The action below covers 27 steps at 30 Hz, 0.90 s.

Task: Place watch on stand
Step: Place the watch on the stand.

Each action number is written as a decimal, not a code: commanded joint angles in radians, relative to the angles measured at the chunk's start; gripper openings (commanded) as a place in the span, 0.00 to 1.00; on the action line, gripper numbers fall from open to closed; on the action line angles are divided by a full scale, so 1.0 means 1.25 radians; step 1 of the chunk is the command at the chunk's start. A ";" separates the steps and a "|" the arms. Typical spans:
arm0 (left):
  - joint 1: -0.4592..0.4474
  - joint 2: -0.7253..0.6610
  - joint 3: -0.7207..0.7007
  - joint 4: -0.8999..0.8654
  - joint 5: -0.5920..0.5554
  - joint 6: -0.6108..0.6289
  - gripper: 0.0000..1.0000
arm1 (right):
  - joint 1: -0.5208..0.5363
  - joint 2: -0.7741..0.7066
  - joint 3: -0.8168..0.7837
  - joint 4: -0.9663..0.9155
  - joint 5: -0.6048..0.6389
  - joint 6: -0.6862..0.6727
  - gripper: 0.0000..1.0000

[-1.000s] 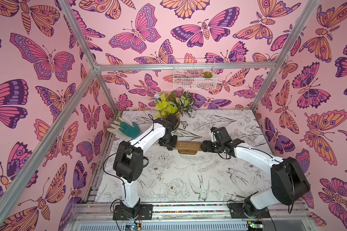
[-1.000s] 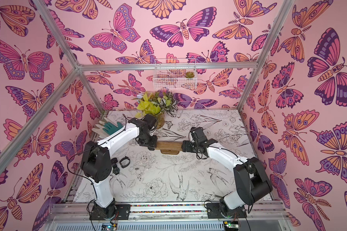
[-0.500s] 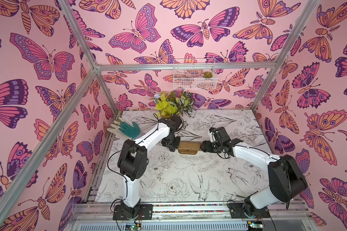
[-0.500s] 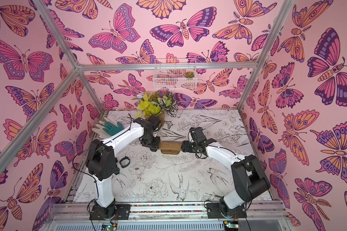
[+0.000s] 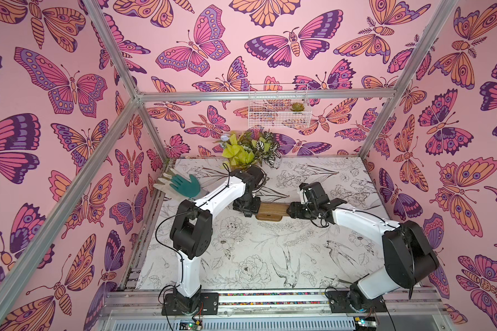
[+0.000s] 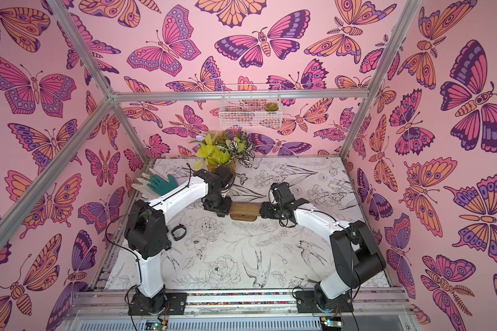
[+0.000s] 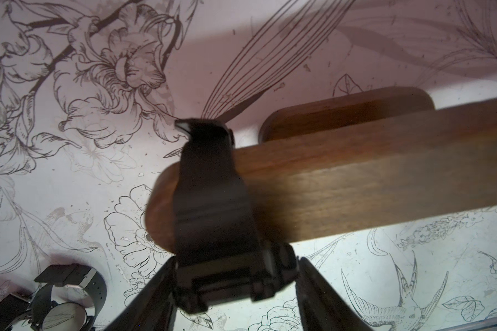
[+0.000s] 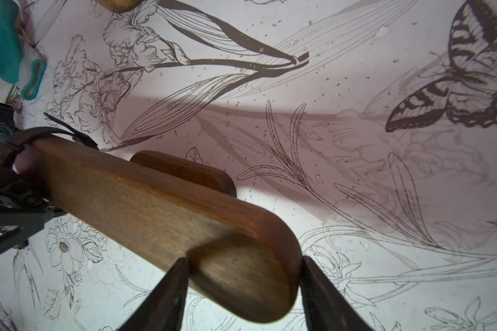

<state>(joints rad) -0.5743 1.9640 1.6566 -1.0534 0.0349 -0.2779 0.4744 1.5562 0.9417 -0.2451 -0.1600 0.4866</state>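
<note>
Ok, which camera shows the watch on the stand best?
The left wrist view: the watch fills the middle, strap looped round the stand. The right wrist view shows its strap at the far end; in both top views the left gripper hides it.

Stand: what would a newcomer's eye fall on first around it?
The wooden stand, centre of the table, both arms at its ends. In the wrist views a watch is looped around one end between the fingers of the left gripper, while those of the right gripper flank the other. A second watch lies on the table by the left arm.
</note>
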 commanded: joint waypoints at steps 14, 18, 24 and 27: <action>-0.019 -0.049 -0.006 0.047 0.021 -0.016 0.61 | 0.014 0.000 0.019 0.010 -0.019 -0.011 0.61; -0.022 -0.026 0.012 0.048 0.036 -0.014 0.51 | 0.015 -0.003 0.018 0.008 -0.018 -0.012 0.60; -0.026 0.007 0.046 0.049 0.041 -0.015 0.43 | 0.015 -0.002 0.017 0.007 -0.020 -0.014 0.59; -0.025 0.020 0.068 0.048 0.041 -0.017 0.39 | 0.016 -0.002 0.017 0.007 -0.019 -0.014 0.59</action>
<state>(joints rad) -0.6022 1.9625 1.7096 -0.9928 0.0727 -0.2977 0.4850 1.5562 0.9417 -0.2459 -0.1738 0.4854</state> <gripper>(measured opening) 0.397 0.591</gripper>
